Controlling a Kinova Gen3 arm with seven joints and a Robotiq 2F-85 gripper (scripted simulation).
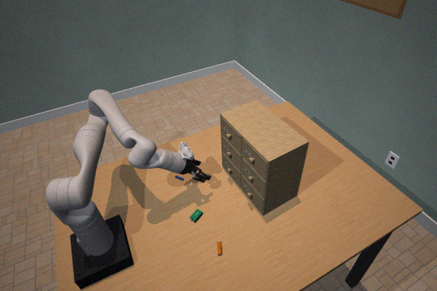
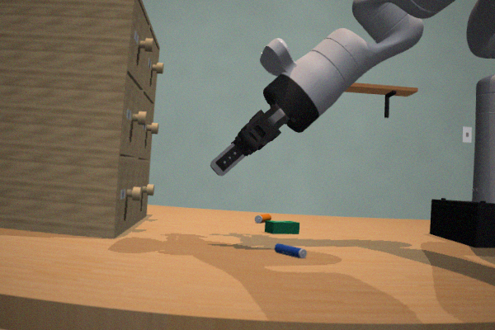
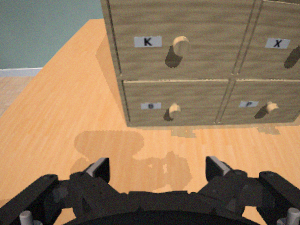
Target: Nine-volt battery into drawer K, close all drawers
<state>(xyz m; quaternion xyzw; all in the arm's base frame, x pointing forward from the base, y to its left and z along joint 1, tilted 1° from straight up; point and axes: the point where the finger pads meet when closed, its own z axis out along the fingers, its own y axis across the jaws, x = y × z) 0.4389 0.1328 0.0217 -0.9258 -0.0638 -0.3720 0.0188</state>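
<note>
The nine-volt battery, a green block [image 1: 196, 215] [image 2: 281, 227], lies on the table, well in front of the chest. The small chest [image 1: 285, 174] [image 2: 62, 107] stands upright and its drawers look pushed in. The drawer marked K [image 3: 210, 35] is in the middle row, left column in the wrist view; its round knob [image 3: 181, 45] [image 1: 229, 153] [image 2: 140, 117] sticks out. My gripper [image 1: 202, 170] [image 2: 220, 167] [image 3: 157, 167] is open and empty, tilted down above the table in front of the chest, clear of the knobs.
A blue battery [image 1: 179, 177] [image 2: 289, 250] lies on the table below and behind the gripper. An orange battery [image 1: 219, 247] [image 2: 262, 218] lies beyond the green block. Knobs of the lower drawers [image 3: 174, 110] [image 3: 272, 107] stick out below K's row.
</note>
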